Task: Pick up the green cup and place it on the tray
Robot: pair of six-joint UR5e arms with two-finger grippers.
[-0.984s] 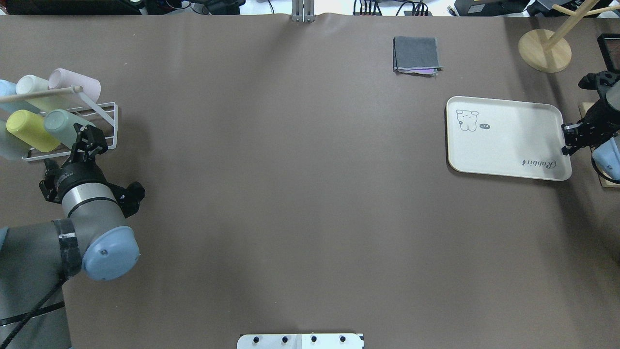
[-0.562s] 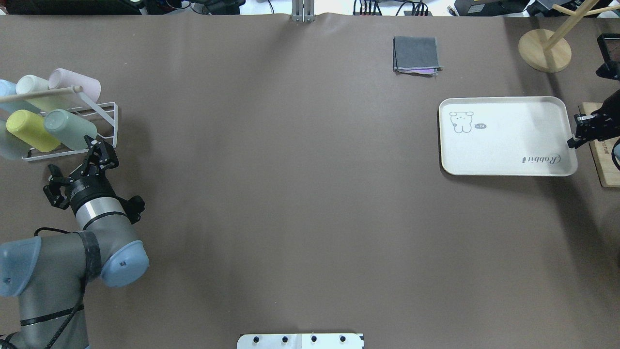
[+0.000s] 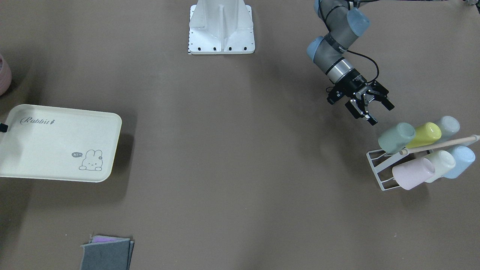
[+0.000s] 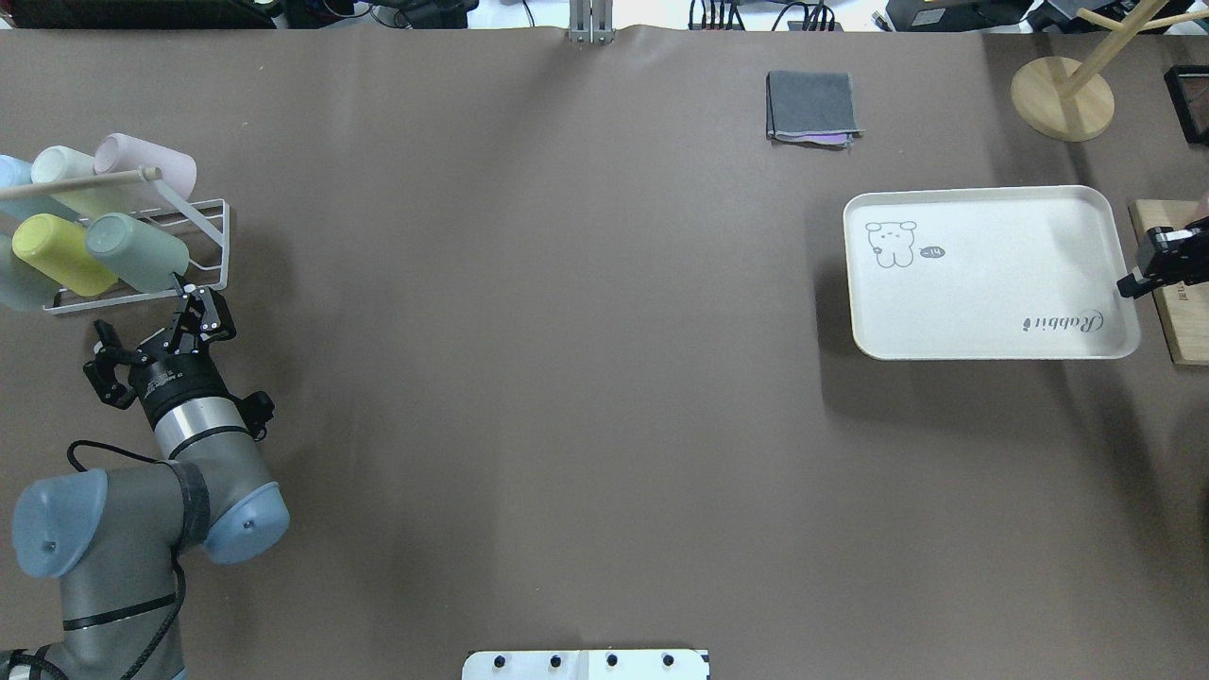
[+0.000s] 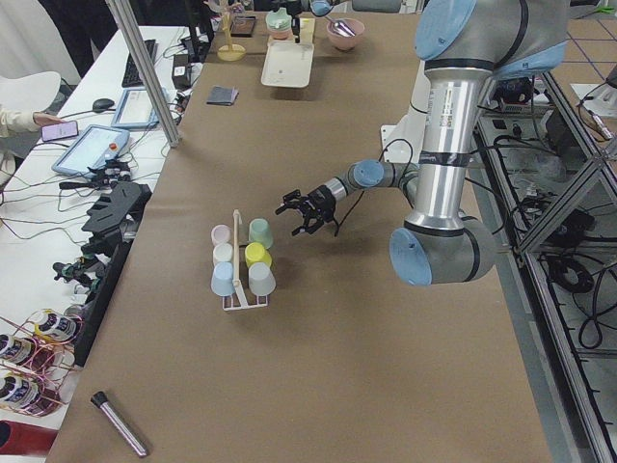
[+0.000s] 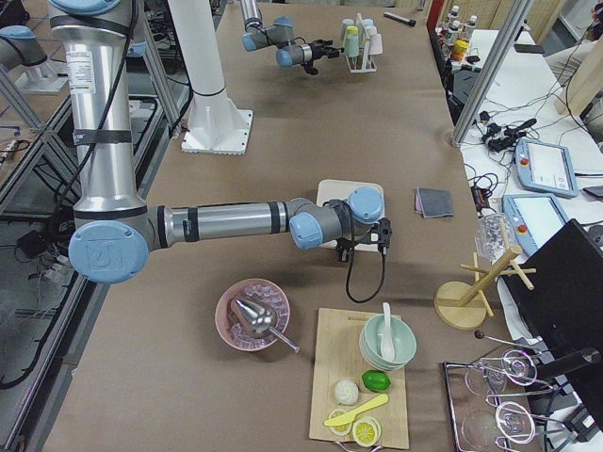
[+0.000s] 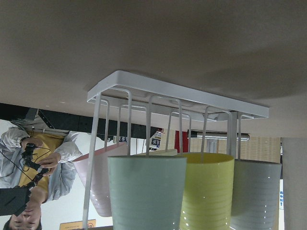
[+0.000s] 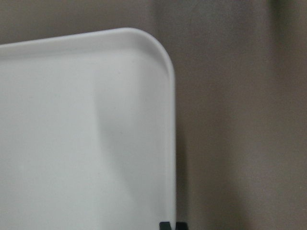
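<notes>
The green cup [image 4: 137,251] hangs upside down on the white wire rack [image 4: 210,238] at the table's left end, its mouth down. It also shows in the front view [image 3: 396,137] and fills the lower left wrist view [image 7: 146,191]. My left gripper [image 4: 146,312] is open and empty, a short way from the cup, not touching it. My right gripper [image 4: 1131,283] is shut on the right edge of the cream tray [image 4: 987,274]. It holds the tray a little above the table, over a wide shadow. The right wrist view shows the tray's corner [image 8: 86,134].
The rack also holds a yellow-green cup [image 4: 52,253] and pink [image 4: 142,162], cream and pale blue cups under a wooden rod. A folded grey cloth [image 4: 812,106] lies at the back, a wooden stand [image 4: 1063,97] at the back right, and a wooden board [image 4: 1176,326] right of the tray.
My left gripper has drawn back from the green cup toward the robot, still open. The tray, held by my right gripper, has turned square to the table, shifted left and risen.
</notes>
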